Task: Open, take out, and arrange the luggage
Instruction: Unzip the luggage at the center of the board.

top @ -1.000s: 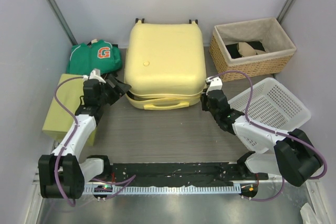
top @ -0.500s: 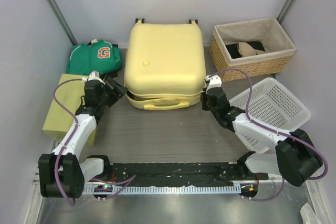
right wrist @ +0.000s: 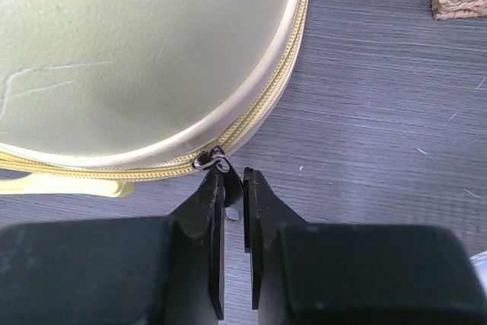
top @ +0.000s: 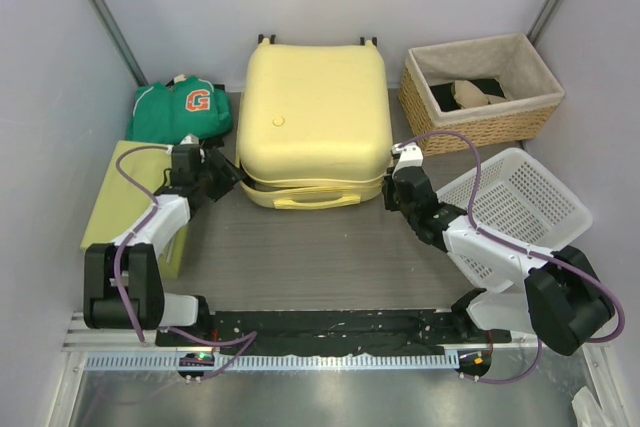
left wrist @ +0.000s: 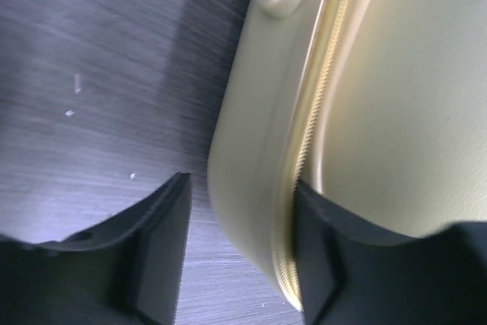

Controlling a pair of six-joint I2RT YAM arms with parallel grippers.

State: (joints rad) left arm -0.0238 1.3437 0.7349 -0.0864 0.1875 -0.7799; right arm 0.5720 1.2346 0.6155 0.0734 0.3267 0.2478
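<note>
The luggage [top: 315, 112] is a pale yellow hard-shell suitcase lying flat mid-table, wheels at the far edge and handle [top: 316, 201] at the near edge. My left gripper [top: 229, 175] [left wrist: 240, 180] stands open astride the case's near-left corner. One finger [left wrist: 323, 253] rests on the zip line and the other finger [left wrist: 163, 237] is off the shell. At the near-right corner, my right gripper [top: 391, 190] [right wrist: 234, 174] is shut on the black zipper pull [right wrist: 233, 191]. The pull hangs from the slider on the yellow zip [right wrist: 262, 108].
A green garment with an orange G [top: 182, 107] lies left of the case. A yellow-green box [top: 120, 202] sits under my left arm. A wicker basket [top: 425, 97] holding items stands at the back right, and a tilted white plastic basket [top: 520, 202] lies beside my right arm.
My left gripper has narrowed around the case's corner, and the left arm's elbow has swung forward, away from the base. The right arm and the suitcase have not moved.
</note>
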